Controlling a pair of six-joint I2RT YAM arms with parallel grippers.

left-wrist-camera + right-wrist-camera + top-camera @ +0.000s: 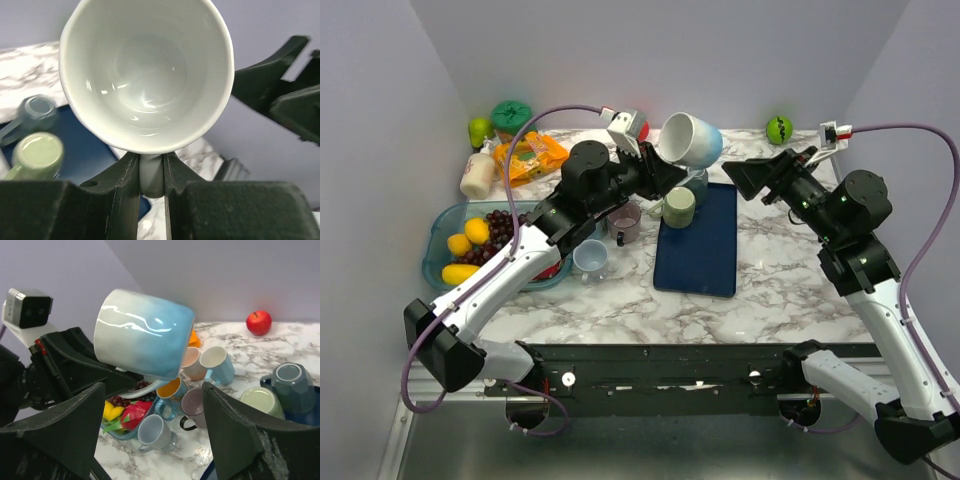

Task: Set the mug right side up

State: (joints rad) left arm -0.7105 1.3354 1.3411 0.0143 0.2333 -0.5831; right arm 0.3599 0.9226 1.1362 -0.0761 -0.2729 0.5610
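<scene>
**Task half done.** Mug (692,140) hangs in the air over the mat's (705,250) far edge, tipped sideways. Left gripper (151,170) pinches its handle; right gripper (154,390) gapes empty beside it. Left to do: finish uprighting the mug and set it down.

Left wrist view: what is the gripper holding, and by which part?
The left gripper holds the white and blue ceramic mug by its handle.

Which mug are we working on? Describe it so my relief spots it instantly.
Find the dark blue mat in the middle of the marble table. Above its far end, the left pincer holds a mug by its handle. Unlike the mugs resting below, it is airborne, tipped sideways, white fading to blue.
</scene>
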